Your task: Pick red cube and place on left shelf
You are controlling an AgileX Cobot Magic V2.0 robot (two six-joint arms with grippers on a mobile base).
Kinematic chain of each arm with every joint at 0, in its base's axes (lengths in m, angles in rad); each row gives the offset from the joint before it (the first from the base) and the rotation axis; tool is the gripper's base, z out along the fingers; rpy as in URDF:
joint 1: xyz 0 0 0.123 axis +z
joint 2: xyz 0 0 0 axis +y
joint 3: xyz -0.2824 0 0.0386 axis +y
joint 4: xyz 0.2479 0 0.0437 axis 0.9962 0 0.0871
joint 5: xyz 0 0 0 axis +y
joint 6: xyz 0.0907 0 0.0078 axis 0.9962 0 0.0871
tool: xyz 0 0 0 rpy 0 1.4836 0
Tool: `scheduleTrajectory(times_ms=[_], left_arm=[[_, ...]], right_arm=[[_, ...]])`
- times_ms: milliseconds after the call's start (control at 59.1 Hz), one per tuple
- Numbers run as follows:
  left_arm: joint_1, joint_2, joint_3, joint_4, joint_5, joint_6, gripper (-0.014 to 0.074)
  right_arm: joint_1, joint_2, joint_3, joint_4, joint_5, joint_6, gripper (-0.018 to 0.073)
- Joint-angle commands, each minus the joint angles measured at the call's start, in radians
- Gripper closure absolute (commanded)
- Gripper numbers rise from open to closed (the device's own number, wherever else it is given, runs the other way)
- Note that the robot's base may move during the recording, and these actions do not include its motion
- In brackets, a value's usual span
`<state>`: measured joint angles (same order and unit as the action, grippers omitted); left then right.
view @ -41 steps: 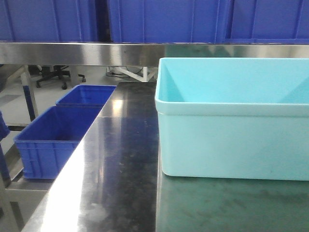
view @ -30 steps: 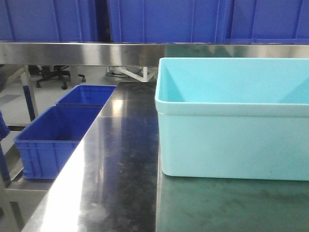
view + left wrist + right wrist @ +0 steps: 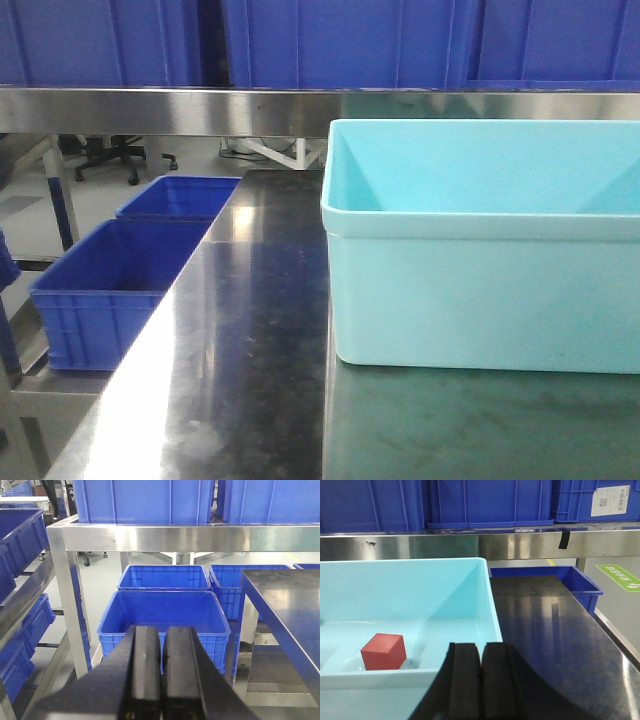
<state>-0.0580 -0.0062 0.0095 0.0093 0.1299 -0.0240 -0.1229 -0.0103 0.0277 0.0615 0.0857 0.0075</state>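
Observation:
The red cube (image 3: 383,651) lies on the floor of the light cyan bin (image 3: 405,680), near its front wall, in the right wrist view. My right gripper (image 3: 481,647) is shut and empty, just in front of the bin's front right corner, to the right of the cube. My left gripper (image 3: 163,630) is shut and empty, held off the table's left side above blue crates (image 3: 162,615). In the front view the cyan bin (image 3: 480,290) hides the cube, and neither gripper shows.
A steel shelf rail (image 3: 170,108) with blue crates (image 3: 340,40) on it runs across the back. The dark steel table (image 3: 250,350) holds the bin. Two blue crates (image 3: 110,285) sit low beside the table's left edge. A steel upright (image 3: 62,595) stands left.

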Motion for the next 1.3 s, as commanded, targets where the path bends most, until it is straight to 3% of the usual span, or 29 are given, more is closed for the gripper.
scheduleTrajectory(times_ms=[0, 575, 879, 1285], left_arm=[[-0.006, -0.016, 0.023, -0.003, -0.088, -0.001, 0.0495], [-0.006, -0.016, 0.023, -0.003, -0.088, -0.001, 0.0495], [-0.006, -0.016, 0.023, -0.003, -0.088, -0.001, 0.0495], [-0.006, -0.016, 0.023, -0.003, -0.088, -0.001, 0.0495]], right_arm=[[0.002, -0.022, -0.015, -0.007, -0.091, -0.008, 0.0513], [0.002, -0.022, -0.015, -0.007, -0.101, -0.008, 0.0513], [0.002, -0.007, -0.023, -0.007, -0.216, -0.008, 0.0513], [0.004, 0.429, -0.279, -0.007, -0.211, -0.008, 0.0513]])
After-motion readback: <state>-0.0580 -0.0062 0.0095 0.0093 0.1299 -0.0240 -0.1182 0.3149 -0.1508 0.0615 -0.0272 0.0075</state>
